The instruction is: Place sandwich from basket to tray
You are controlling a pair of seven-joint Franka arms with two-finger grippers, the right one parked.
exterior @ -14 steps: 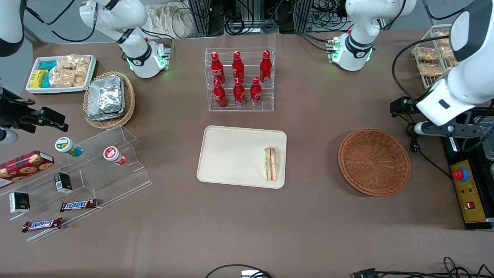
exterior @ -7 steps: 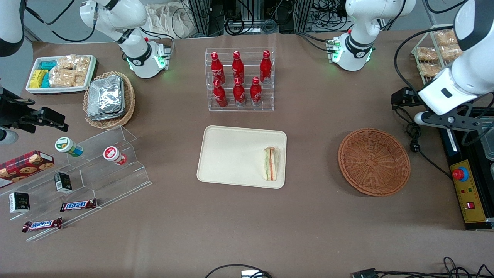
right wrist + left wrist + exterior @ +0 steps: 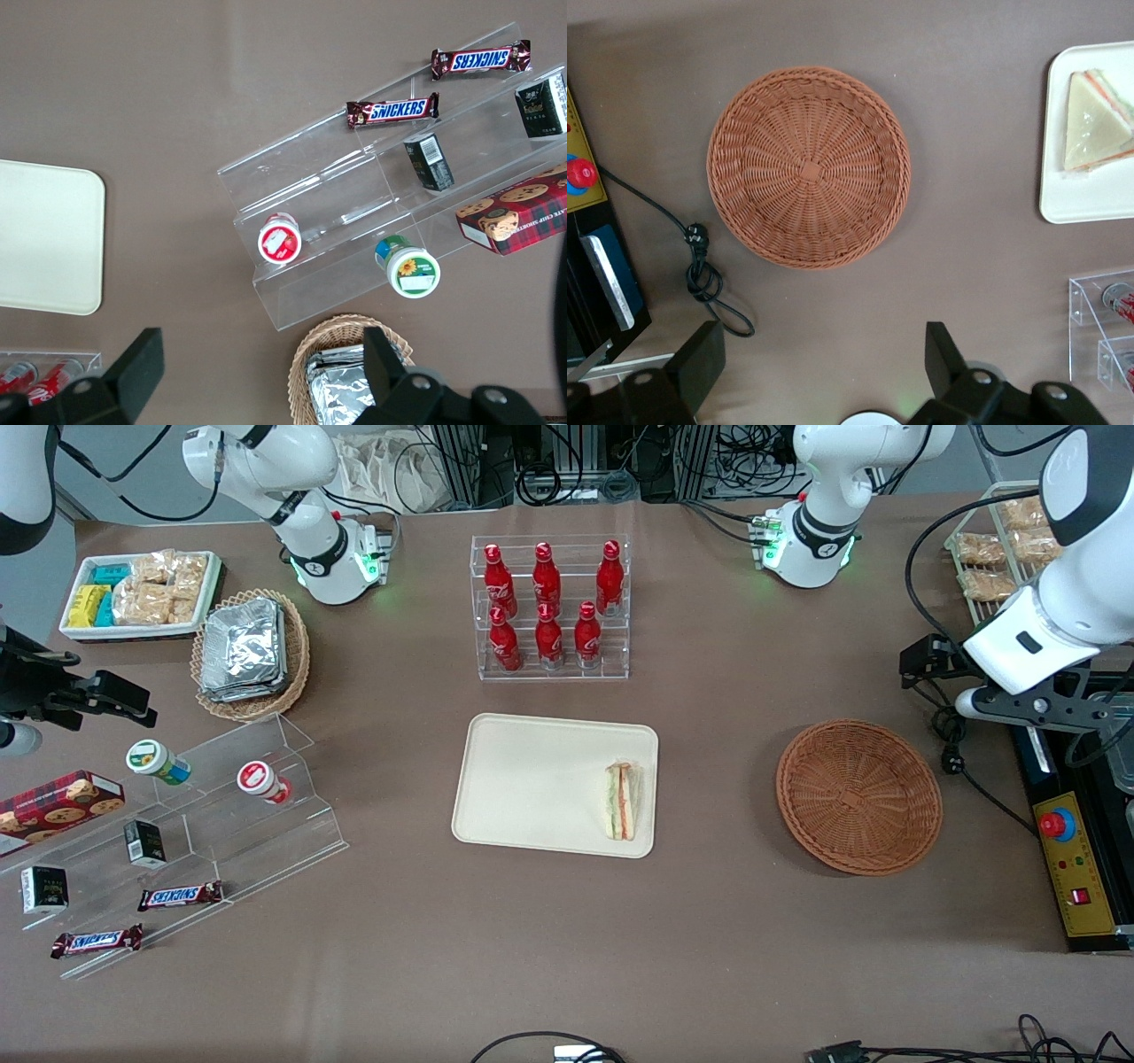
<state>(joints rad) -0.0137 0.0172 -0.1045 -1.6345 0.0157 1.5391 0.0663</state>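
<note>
The sandwich lies on the cream tray, at the edge nearest the basket; it also shows in the left wrist view on the tray. The reddish-brown wicker basket is empty and stands beside the tray toward the working arm's end; the wrist view looks down on it. My left gripper hangs high above the table edge past the basket, open and empty, its jaws wide apart in the wrist view.
A clear rack of red bottles stands farther from the camera than the tray. A control box with a red button, a black cable and a wire rack of snack packets lie near the gripper. Foil-packet basket and acrylic snack stand sit toward the parked arm's end.
My left gripper has drifted a little upward. The sandwich, tray and basket have not moved.
</note>
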